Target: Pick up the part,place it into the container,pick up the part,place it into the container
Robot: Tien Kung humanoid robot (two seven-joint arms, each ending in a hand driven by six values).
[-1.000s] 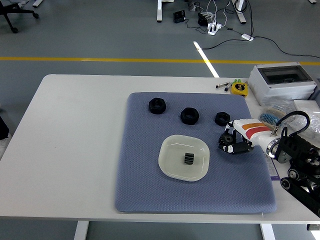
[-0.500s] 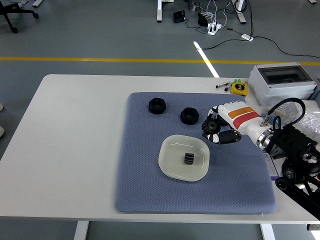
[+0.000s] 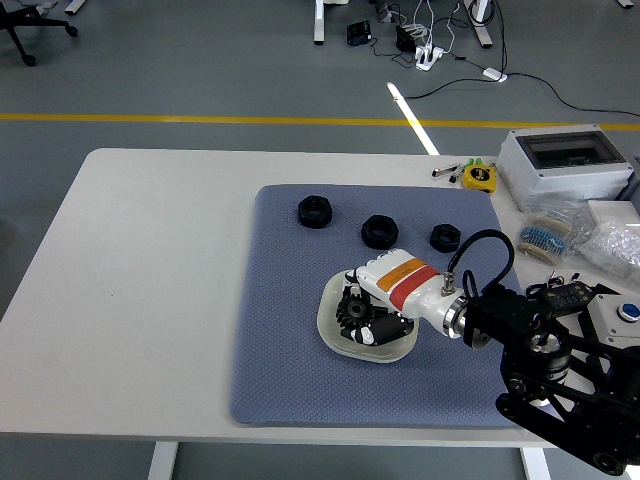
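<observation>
My right hand [image 3: 365, 312] sits over the pale container [image 3: 335, 338], fingers curled around a black toothed part [image 3: 352, 312] held just above the dish floor. A second dark part appears under the palm, though I cannot tell it clearly. Beyond the hand, three black nuts [image 3: 379, 231] lie on the blue mat [image 3: 280, 330], apart from it. The white surface [image 3: 150, 260] stretches away to its left.

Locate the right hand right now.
Head view: the right hand is over the white dish near the middle of the blue mat, fingers down inside it, just in front of the three black nuts.
</observation>
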